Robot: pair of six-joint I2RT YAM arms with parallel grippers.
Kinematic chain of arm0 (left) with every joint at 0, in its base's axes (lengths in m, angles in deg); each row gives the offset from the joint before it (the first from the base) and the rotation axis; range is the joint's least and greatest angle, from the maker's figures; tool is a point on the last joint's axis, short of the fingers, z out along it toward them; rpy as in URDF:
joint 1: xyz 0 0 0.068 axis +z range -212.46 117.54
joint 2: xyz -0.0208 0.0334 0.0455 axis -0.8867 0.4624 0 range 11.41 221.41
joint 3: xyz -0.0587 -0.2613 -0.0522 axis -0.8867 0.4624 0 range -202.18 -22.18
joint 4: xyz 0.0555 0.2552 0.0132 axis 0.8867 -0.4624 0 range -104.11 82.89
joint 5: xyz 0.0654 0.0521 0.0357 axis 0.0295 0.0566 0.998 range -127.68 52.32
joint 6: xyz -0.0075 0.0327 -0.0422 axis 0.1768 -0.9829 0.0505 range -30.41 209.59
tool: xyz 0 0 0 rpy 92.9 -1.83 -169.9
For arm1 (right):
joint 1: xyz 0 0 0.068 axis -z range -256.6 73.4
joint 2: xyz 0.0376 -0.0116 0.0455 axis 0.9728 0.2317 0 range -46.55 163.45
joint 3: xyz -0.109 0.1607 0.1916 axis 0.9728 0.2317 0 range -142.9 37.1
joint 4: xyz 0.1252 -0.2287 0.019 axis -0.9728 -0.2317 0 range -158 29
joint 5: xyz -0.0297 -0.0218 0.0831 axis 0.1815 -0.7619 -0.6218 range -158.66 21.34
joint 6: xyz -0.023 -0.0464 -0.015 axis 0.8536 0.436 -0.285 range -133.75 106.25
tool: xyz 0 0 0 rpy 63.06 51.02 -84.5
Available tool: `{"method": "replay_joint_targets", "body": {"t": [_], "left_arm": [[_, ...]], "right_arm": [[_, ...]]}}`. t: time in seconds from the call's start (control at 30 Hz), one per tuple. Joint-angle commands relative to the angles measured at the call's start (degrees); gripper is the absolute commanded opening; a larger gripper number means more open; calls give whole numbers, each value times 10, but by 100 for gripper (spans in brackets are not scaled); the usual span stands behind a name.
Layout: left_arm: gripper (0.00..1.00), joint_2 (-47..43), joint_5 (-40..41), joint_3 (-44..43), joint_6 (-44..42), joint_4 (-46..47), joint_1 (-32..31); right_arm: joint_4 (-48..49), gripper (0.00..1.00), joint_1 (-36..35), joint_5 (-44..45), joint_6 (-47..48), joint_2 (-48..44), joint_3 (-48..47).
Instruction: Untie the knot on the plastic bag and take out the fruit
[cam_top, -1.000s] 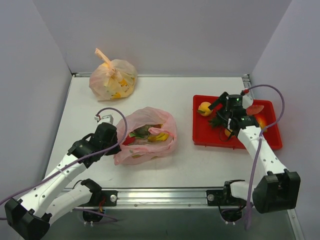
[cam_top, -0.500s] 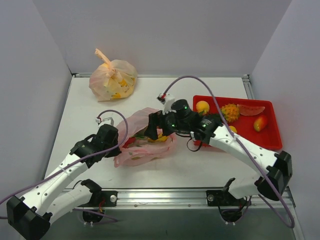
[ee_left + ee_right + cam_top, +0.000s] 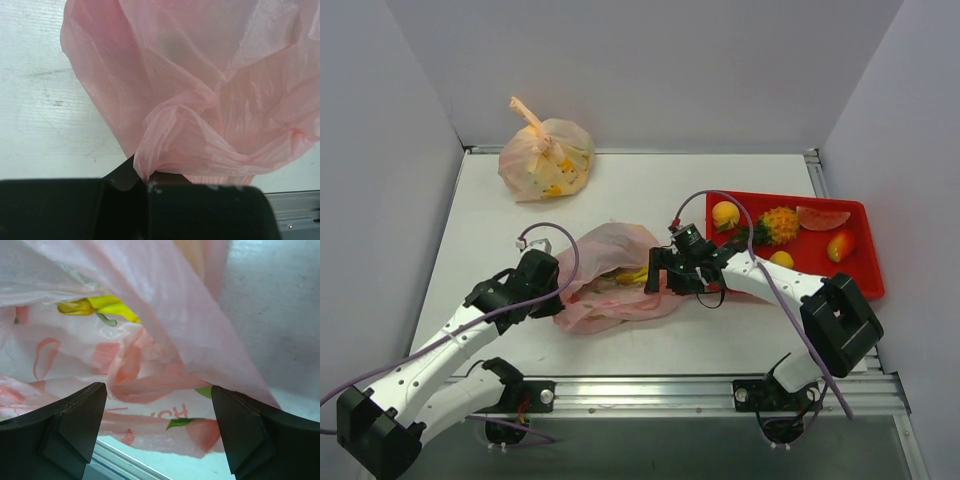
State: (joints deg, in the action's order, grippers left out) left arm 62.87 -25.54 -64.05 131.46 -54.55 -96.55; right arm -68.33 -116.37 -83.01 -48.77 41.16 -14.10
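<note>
The bag (image 3: 610, 295) lies on the tabletop (image 3: 720, 180) left of centre, nearer the near edge. No knot is visible on it. The mouth is judged to be open and turned upward, since a banana (image 3: 100, 307) is seen inside, under the upper film.

The left gripper (image 3: 146, 179) is fully closed on a gathered fold at the bag's left end. This pinch is judged to serve as an anchor, so that the bag is not dragged when fruit is drawn out.

The right gripper (image 3: 662, 280) is set at the mouth with its jaws spread wide and nothing held. In the wrist view, loose film lies between the fingers (image 3: 75, 425). The wide spread is judged to be preparation for reaching the banana.

A pineapple (image 3: 778, 225) is already laid in the tray (image 3: 865, 290) at the right edge, beside other fruit. A second, paler bag (image 3: 545, 158) stands at the far left corner, well apart.
</note>
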Motion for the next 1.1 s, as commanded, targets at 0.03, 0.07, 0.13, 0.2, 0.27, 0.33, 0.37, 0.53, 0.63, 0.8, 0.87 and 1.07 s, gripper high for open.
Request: {"method": "replay_joint_targets", "body": {"t": [0.03, 0.07, 0.13, 0.2, 0.27, 0.33, 0.37, 0.53, 0.63, 0.8, 0.87, 1.07], "left_arm": [[0, 3, -21, -3, 10, -1, 1], [0, 4, -23, -4, 11, 0, 1], [0, 4, -27, -3, 12, 0, 0], [0, 5, -27, -3, 13, -1, -4], [0, 4, -27, 3, 17, 0, -6], [0, 4, -27, 7, 21, 1, -9], [0, 3, -27, 10, 24, 0, -10], [0, 3, -25, 14, 33, 0, -19], [0, 7, -21, 13, 34, -1, -26], [0, 9, -18, 10, 36, 1, -33], [0, 9, -18, 7, 36, 0, -33], [0, -1, -17, 7, 36, -1, -36]], "right_arm": [[4, 88, -15, 15, -8, -47, -2], [4, 88, -23, 21, 5, -52, -7], [3, 88, -62, 59, 29, -66, -24], [2, 86, -98, 83, 62, -75, -39], [2, 85, -118, 122, 83, -88, -57], [7, 84, -142, 164, 103, -96, -66], [9, 84, -147, 172, 129, -94, -75], [7, 79, -153, 177, 117, -48, -117], [8, 79, -156, 195, 61, -18, -147], [13, 77, -159, 237, 2, 40, -173], [13, 74, -155, 255, -31, 63, -168], [27, 65, -121, 296, -118, 85, -116]]}}
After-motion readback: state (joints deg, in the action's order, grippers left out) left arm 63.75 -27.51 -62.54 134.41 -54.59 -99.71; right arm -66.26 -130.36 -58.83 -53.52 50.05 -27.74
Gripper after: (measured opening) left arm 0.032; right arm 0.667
